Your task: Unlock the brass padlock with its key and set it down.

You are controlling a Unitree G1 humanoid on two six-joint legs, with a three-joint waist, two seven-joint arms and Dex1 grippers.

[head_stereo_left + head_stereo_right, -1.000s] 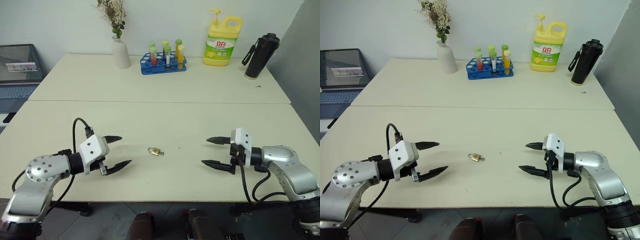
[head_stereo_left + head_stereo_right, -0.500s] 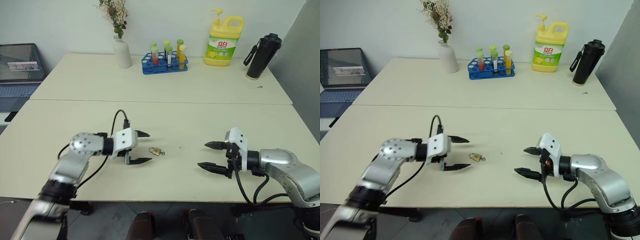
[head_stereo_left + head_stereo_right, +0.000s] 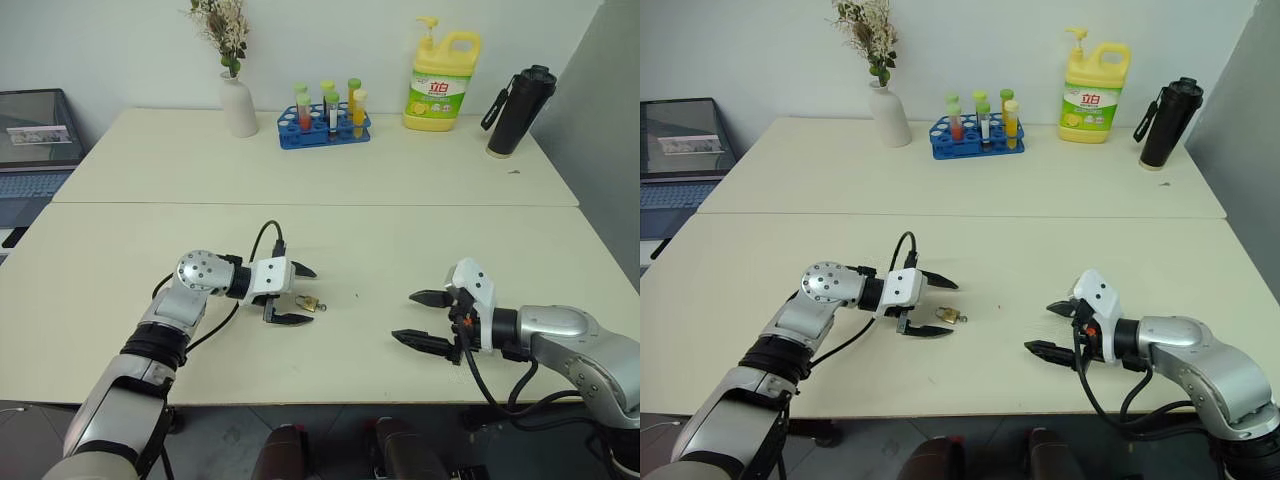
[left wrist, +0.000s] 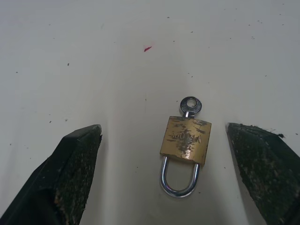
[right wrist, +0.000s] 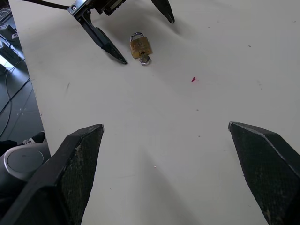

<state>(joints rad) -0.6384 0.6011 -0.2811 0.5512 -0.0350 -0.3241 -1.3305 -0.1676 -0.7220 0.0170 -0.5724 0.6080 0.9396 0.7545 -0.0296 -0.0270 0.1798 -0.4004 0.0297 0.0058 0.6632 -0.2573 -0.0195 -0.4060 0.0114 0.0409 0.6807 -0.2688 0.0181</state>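
Revealing the key [image 4: 191,105] seated in the brass padlock [image 4: 185,143], both end effectors gape empty.

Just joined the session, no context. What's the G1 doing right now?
It is going for the brass padlock lying flat on the table, with the key already in the bottom of its body. The left gripper is open, with a finger on each side of the lock and no contact yet. The right gripper is open too, well off to the side with nothing in it.
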